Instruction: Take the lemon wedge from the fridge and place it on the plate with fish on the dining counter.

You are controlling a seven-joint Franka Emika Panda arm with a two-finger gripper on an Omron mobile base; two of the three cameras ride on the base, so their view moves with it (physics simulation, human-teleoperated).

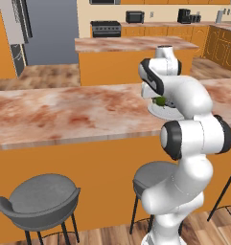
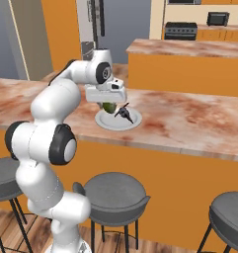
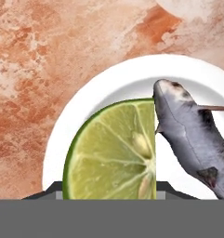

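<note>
In the right base view, from the left: the white arm reaches over the dining counter [image 2: 189,118], and its gripper [image 2: 109,105] hangs just above the plate [image 2: 133,121], w/ the lemon wedge [image 2: 109,106] between the jaws, which are closed on it. In the hand view the wedge's cut face is on the left over the plate, and the grey fish [image 3: 190,135] lies to its right, approx. touching the wedge's edge.

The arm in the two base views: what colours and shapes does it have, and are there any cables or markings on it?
The arm is glossy white, made of rounded, bulbous segments. Its joints show as dark, nearly black rings and round caps. The tool hangs from a white, boxy hand block. I see no cables or markings.
</note>
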